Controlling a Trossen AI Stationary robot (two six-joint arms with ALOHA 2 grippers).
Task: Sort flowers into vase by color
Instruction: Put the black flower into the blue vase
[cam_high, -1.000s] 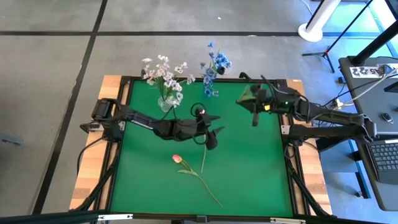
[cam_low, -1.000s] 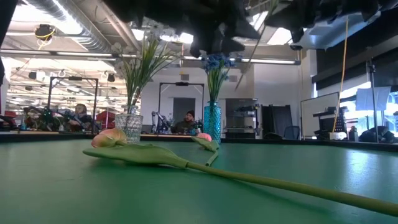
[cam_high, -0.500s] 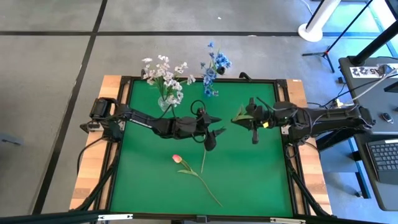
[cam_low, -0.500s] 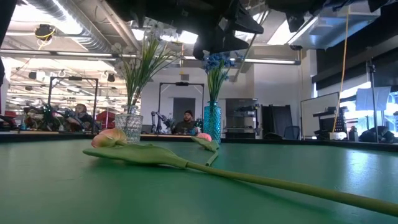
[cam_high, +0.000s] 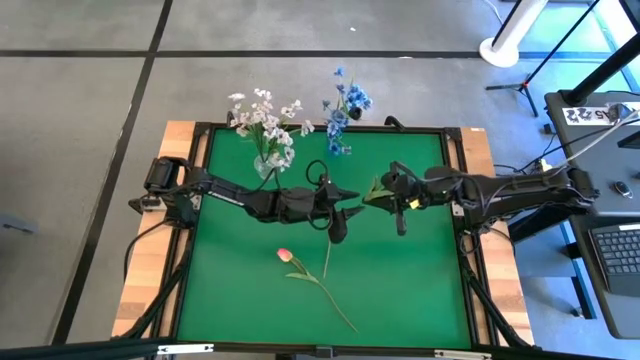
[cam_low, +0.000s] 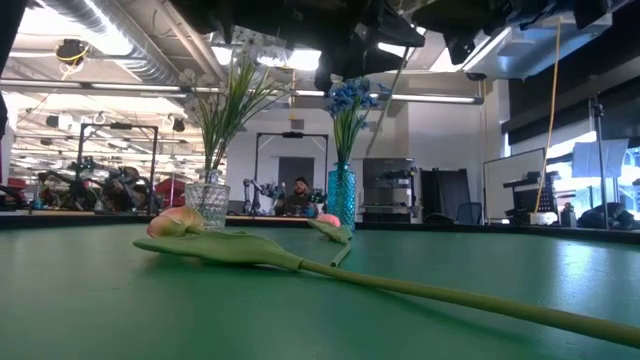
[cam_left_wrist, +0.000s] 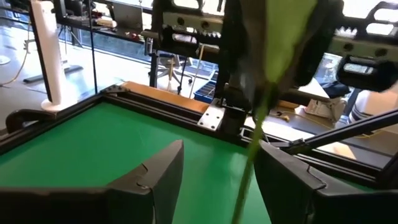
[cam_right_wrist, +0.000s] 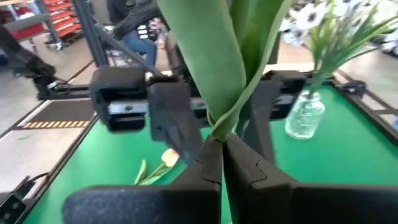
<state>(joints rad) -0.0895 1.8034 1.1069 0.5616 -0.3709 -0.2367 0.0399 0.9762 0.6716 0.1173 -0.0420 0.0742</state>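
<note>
My right gripper (cam_high: 387, 191) is shut on a green flower stem with long leaves (cam_right_wrist: 214, 74), held above the middle of the green table; its blossom is hidden. My left gripper (cam_high: 352, 202) faces it, open. The held stem (cam_left_wrist: 247, 180) passes between the left fingers (cam_left_wrist: 163, 169), close to one of them. A pink tulip (cam_high: 285, 256) lies flat on the table nearer the front, and a second stem (cam_high: 327, 258) lies beside it. A clear vase with white sprays (cam_high: 265, 165) and a blue vase with blue sprays (cam_high: 338, 140) stand at the far edge. My right gripper pinches the stem between its two fingers where the leaf bases meet (cam_right_wrist: 214, 129). The fingers come in level from the table's right. The flower is lifted clear of the table, and its leaves rise up from the fingertips, leaning back over my right gripper.
The table's raised black rim (cam_high: 455, 200) runs around the green mat. In the low view the lying tulip (cam_low: 180, 222) and its long stem (cam_low: 420, 290) cross the foreground, with a second bud (cam_low: 326, 221) behind. People and shelves show in the room beyond.
My right gripper, still shut on the flower, has moved toward the table's left and near edges, from near the far right corner up to my left gripper. The stem now reaches the left fingers. The tulips on the table have not moved.
</note>
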